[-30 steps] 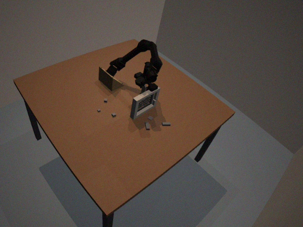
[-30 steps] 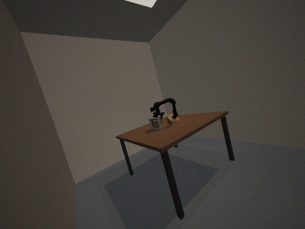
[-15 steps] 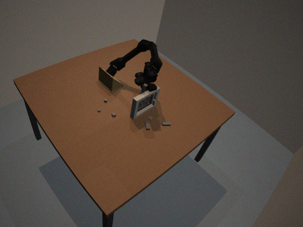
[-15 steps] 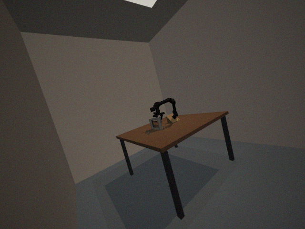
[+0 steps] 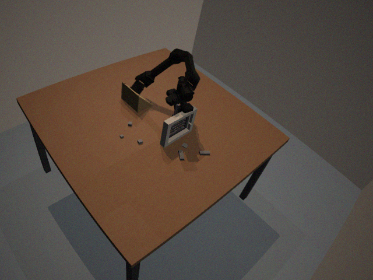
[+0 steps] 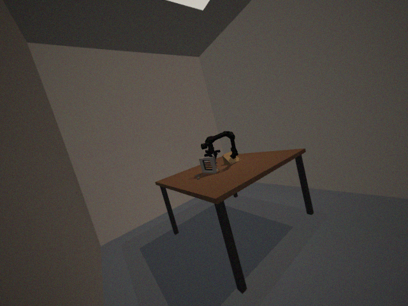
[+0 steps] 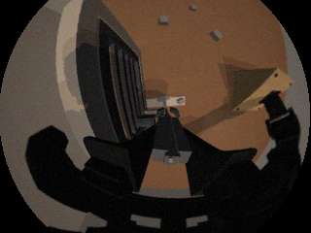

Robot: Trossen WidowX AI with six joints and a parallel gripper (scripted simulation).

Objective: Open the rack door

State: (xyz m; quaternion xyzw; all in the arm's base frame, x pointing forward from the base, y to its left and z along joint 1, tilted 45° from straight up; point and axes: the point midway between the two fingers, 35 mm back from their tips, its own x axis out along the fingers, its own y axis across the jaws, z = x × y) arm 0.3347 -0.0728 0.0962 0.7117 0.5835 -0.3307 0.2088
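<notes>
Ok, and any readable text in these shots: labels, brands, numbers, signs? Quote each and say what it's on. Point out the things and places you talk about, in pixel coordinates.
None that I can read.
Rack frame (image 5: 164,134) (image 6: 213,170): no lettering visible.
Yellowish wedge-shaped mount (image 5: 129,99) (image 7: 253,89): only small dark dots, no characters.
Arm (image 5: 164,65) (image 6: 218,135): too dark to tell whether it carries a marking.

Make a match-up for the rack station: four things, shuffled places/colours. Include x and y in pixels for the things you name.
Things
1. rack frame (image 5: 164,137) (image 6: 201,164) (image 7: 89,73)
2. handle (image 7: 171,156)
3. wedge mount (image 5: 130,97) (image 6: 227,159) (image 7: 258,87)
4. table legs (image 5: 40,147) (image 6: 230,243)

Places/colours
A. at the arm's base (image 5: 137,86) (image 6: 234,154) (image 7: 276,106), tan
B. black, under the tabletop (image 5: 135,195) (image 6: 257,167) (image 7: 194,58)
C. between the fingers in the wrist view
D. pale, upright on the tabletop

Pairs: 1-D, 2-C, 3-A, 4-B
</notes>
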